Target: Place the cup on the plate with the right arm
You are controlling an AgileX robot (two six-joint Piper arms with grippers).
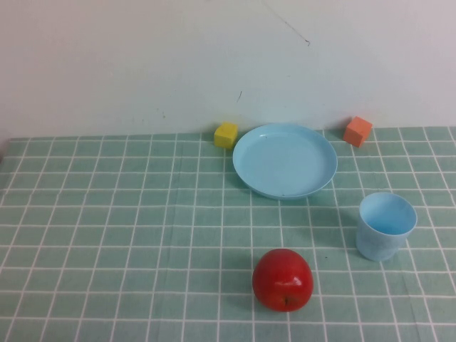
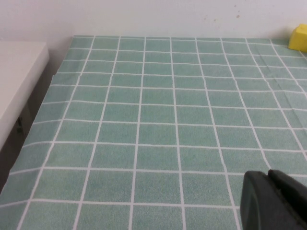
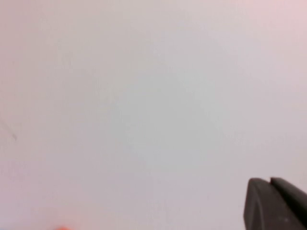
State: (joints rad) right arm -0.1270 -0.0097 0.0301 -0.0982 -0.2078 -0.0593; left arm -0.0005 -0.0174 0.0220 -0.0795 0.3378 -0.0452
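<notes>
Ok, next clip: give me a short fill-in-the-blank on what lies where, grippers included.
1. The cup stands upright on the ____, apart from the plate.
2. The cube left of the plate is ____.
3. The right gripper, out of the high view and facing the wall, is ____.
4. Nearest the camera lies a red ____.

Missing words: cloth; yellow; shut; apple
</notes>
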